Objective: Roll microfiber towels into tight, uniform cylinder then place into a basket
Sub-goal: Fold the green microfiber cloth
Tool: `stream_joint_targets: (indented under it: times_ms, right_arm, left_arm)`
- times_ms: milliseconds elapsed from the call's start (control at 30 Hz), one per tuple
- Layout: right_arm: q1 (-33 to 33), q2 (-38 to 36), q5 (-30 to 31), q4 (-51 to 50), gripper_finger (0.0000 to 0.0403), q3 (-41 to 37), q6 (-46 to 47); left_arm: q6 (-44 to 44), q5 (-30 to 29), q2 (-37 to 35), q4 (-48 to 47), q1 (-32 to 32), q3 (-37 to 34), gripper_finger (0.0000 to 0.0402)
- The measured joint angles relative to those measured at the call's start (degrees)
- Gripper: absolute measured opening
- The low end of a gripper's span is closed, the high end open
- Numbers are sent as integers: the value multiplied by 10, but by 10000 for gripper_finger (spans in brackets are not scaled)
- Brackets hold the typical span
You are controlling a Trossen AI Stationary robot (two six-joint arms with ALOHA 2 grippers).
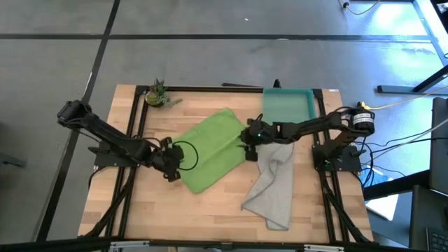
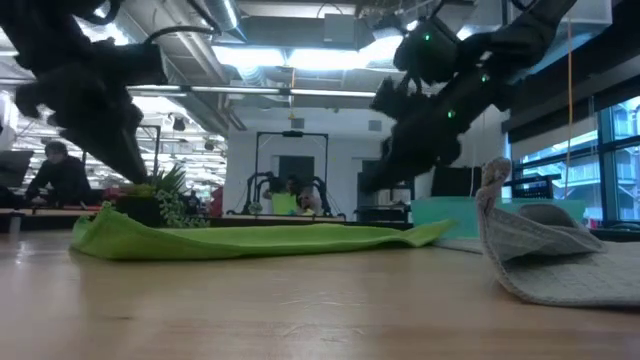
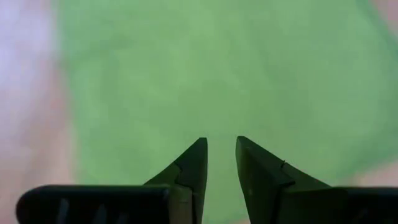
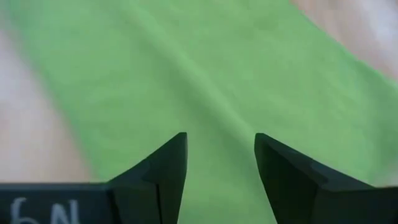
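The lime green towel (image 1: 210, 147) lies spread out flat and slantwise on the middle of the table, and also shows in the low view (image 2: 250, 240). My left gripper (image 1: 172, 168) (image 3: 221, 146) hovers open over the towel's near-left end, fingers a little apart. My right gripper (image 1: 248, 142) (image 4: 221, 143) hovers open over its far-right end, near the grey towel (image 1: 273, 185). The grey towel lies crumpled at the right, its far end bunched up (image 2: 495, 190). The teal basket (image 1: 311, 105) stands at the far right.
A small potted plant (image 1: 157, 94) stands at the table's far left corner. Bare wood lies along the near edge (image 1: 210, 217) and at the near left. A black frame runs round the table top (image 1: 210, 88). People sit in the room behind (image 2: 60, 175).
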Motion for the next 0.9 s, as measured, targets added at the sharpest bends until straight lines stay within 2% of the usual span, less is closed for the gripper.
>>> stream_joint_targets:
  times_ms: [100,333,467,667,900]
  right_arm:
    - [21,14,-57,12,188,0,1]
    - [41,78,-52,12,188,0,18]
    - [33,100,-51,14,188,1,32]
    - [8,107,4,20,188,2,37]
    - [-36,107,6,24,188,1,29]
  left_arm:
    - [-12,-30,4,-24,11,-13,81]
    - [-73,-29,15,1,39,-84,81]
    - [-75,5,15,24,39,-107,81]
    - [-80,44,13,45,28,-119,81]
    - [-103,99,14,124,-4,-121,81]
